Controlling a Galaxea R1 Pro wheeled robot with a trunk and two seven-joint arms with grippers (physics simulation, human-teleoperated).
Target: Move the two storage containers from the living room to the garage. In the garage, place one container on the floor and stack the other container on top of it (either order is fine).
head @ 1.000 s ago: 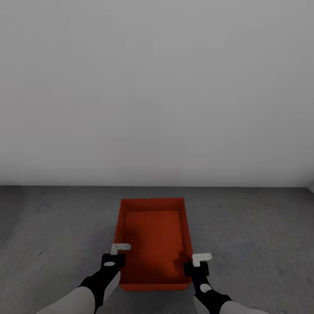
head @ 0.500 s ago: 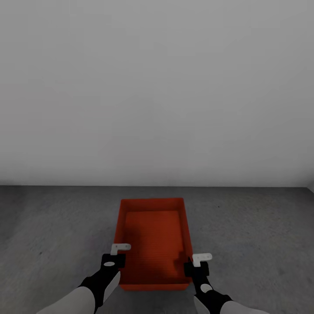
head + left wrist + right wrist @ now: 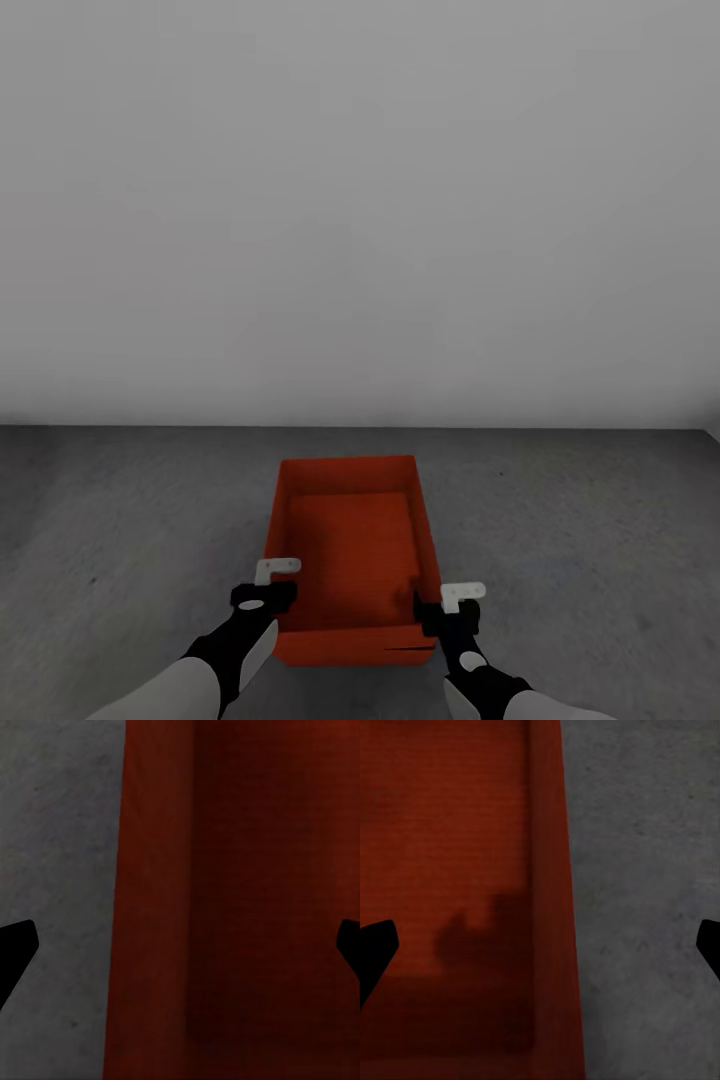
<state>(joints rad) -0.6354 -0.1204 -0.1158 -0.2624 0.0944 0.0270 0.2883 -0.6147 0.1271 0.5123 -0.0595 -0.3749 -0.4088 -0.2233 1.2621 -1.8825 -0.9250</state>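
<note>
**Stacked orange boxes on the concrete, both claws wide at their sides**

Here we are looking down from the head camera at two storage containers (image 3: 350, 545), orange-red, open-topped, one stacked on the other, sitting on the dark grey mottled floor (image 3: 580, 540) of the garage, a little way out from a plain grey-white wall (image 3: 360, 200). Their long axis runs away from the robot, the near end wall facing the camera.

The left claw (image 3: 264, 590) is down at the stack's left long wall, close to the near corner, black body with a white bracket on top. The right claw (image 3: 447, 612) sits at the opposite long wall, also near the front corner. From the head camera alone it is hard to say whether either one touches the boxes.

Over to the left wrist camera: the fingers (image 3: 15, 949) stand far apart at the edges of the picture, jaws wide, and between them run the upper container's wall and rim (image 3: 150, 907) with bare concrete on one side and the shaded interior on the other. Nothing pinched there.

The right wrist camera tells the mirror story: fingers (image 3: 376, 945) spread wide, the rim (image 3: 547, 900) between them, floor to one side, the upper box's ribbed bottom with a dark shadow on the other.
</note>
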